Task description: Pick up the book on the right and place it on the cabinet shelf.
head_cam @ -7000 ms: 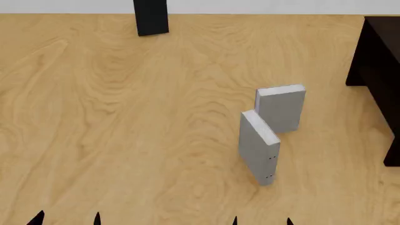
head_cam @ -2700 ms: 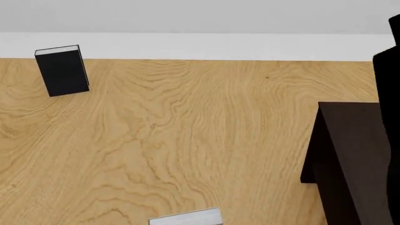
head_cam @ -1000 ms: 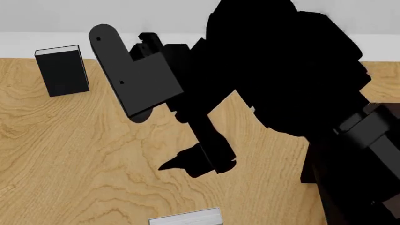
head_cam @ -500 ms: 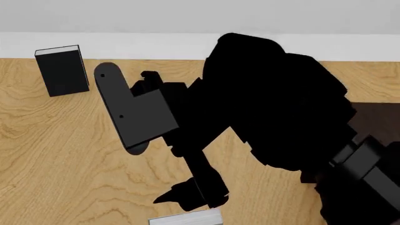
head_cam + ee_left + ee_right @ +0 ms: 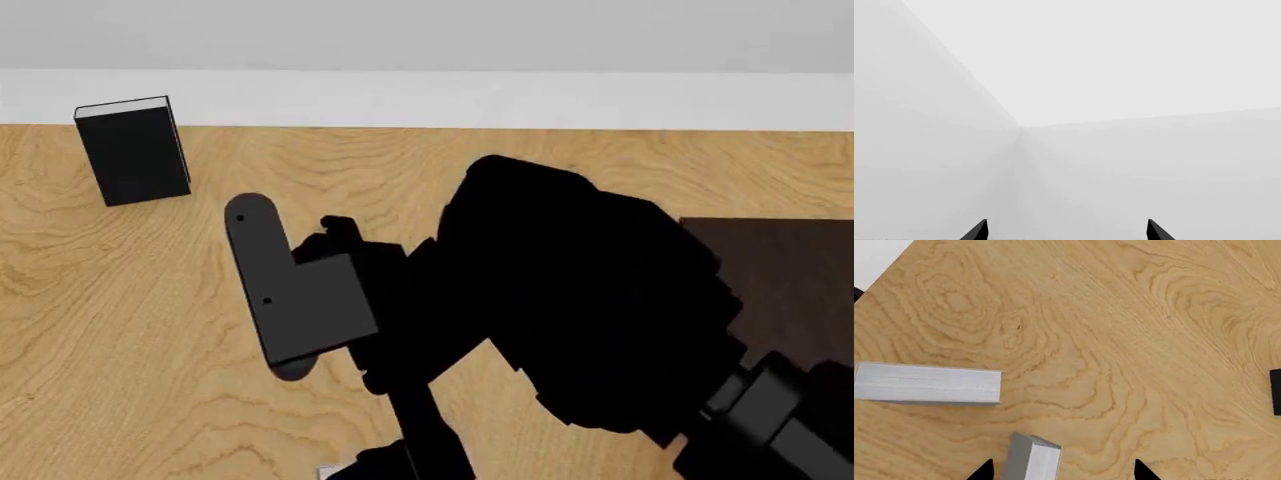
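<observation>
In the right wrist view, a light grey book (image 5: 1033, 458) with white page edges stands on the wooden floor (image 5: 1121, 340). It is below the spread fingertips of my right gripper (image 5: 1062, 472), which is open and holds nothing. A second grey book (image 5: 927, 384) stands apart from it. I cannot tell which of the two is the one on the right. In the head view my right arm (image 5: 574, 310) hides one, except a sliver of grey book (image 5: 326, 471); the other is out of frame below. The cabinet (image 5: 790, 280) shows its dark flat top; its shelf is hidden. My left gripper (image 5: 1066, 231) is open, facing bare white walls.
A black-covered book (image 5: 131, 150) stands upright by the white baseboard (image 5: 467, 98) at the far left. A dark sliver (image 5: 1276, 392) cuts the right wrist view's edge. Wooden floor (image 5: 120, 330) stretches between the black book and my arm.
My right arm has come down towards the bottom of the head view, its fingers dropping out of frame and covering most of the grey book's top edge. The black book has not moved.
</observation>
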Controlling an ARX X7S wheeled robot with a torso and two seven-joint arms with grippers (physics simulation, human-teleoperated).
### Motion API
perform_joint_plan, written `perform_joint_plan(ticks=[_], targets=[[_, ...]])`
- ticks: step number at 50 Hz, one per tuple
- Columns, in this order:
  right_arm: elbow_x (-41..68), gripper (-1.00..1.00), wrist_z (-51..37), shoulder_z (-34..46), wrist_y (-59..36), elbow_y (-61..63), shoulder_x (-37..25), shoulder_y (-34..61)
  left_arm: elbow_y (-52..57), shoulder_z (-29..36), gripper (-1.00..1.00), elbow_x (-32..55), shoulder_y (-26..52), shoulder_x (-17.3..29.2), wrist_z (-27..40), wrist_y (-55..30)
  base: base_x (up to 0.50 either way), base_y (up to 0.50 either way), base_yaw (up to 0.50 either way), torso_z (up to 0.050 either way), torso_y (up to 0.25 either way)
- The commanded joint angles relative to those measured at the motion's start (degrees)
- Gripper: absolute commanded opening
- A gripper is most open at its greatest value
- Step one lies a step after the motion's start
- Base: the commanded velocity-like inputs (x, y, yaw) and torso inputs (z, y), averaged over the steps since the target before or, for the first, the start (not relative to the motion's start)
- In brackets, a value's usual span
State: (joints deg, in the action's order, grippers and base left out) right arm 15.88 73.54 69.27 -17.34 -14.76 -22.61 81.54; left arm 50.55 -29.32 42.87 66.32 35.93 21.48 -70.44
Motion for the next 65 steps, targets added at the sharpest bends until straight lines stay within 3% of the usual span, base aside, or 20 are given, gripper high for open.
perform_joint_plan(ticks=[1, 45, 65], targets=[[0.4, 1.00, -2.0, 0.7, -2.7, 0.9, -0.2, -2.2, -0.3, 0.2, 1.00, -0.3, -1.2, -0.2, 0.1, 1.2, 0.00, 0.00, 0.00, 0.000, 0.000], [-3.3, 1.00, -4.7, 4.2, 9.1, -21.9, 9.7, -8.2, -1.5, 1.0, 1.00, -1.8, -4.9, 0.7, 0.1, 4.7, 0.00, 0.00, 0.00, 0.000, 0.000], [-2.7, 1.00, -6.1, 5.0, 8.3, -20.7, 9.9, -11.4, -1.2, -0.2, 1.00, -1.3, -6.4, 0.9, 0.2, 5.1, 0.00, 0.00, 0.00, 0.000, 0.000]])
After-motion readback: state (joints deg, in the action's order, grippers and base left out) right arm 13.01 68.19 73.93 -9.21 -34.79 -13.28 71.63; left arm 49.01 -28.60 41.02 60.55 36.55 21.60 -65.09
